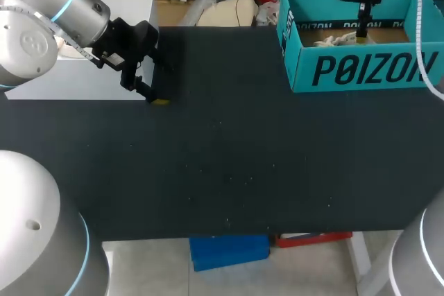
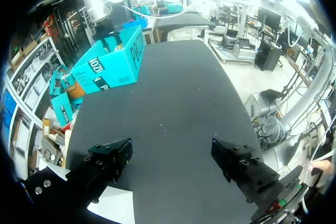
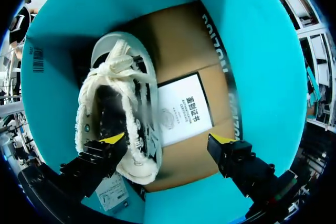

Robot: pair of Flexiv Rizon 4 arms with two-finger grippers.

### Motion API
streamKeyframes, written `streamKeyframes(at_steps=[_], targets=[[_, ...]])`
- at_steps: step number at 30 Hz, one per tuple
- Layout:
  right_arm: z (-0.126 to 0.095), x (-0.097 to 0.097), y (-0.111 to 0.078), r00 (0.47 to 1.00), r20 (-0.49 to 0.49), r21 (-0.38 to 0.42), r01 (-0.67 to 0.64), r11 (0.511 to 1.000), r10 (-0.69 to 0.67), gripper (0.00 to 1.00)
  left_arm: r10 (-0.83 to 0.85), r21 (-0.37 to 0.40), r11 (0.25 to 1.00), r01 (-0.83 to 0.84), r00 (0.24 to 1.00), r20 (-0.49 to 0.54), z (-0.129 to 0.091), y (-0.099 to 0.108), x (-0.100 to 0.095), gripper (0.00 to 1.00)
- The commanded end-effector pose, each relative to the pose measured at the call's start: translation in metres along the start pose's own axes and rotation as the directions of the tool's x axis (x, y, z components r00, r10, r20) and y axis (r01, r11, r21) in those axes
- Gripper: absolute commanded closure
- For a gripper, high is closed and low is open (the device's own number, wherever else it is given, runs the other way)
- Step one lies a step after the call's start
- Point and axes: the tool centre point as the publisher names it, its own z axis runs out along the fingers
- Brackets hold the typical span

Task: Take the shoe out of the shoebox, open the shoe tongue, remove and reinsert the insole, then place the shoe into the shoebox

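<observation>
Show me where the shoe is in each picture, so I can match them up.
Head view: the shoe is inside the blue box at the table's far right; only a pale bit of it shows.
Left wrist view: not visible; the blue box wall hides it.
Right wrist view: the shoe lies on the box floor below the right gripper, one finger above one end.
Shared landmark: the blue box.

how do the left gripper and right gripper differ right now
The left gripper hangs over the table; the right gripper is down inside the shoebox. Only table shows between the left gripper's fingers; the right gripper has one finger at the shoe, the other over the box floor. Both are open.
</observation>
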Motion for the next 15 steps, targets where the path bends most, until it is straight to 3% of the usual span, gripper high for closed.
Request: streamKeyframes(at_steps=[1,8,15], targets=[[-0.066,0.026,-0.005,0.997,0.072,0.007,-0.019,1.0,0.019,0.0,0.001,0.001,1.0,-0.001,1.0,0.004,0.001,0.0,0.001,0.0],[-0.125,0.061,0.005,0.982,0.14,0.012,-0.134,0.991,0.131,0.0,0.001,0.001,1.0,-0.001,1.0,0.004,0.001,0.0,0.001,0.0],[-0.16,0.124,0.031,0.956,0.111,0.0,-0.272,0.962,0.27,0.0,0.001,0.001,1.0,-0.001,1.0,0.004,0.001,0.0,0.001,0.0]])
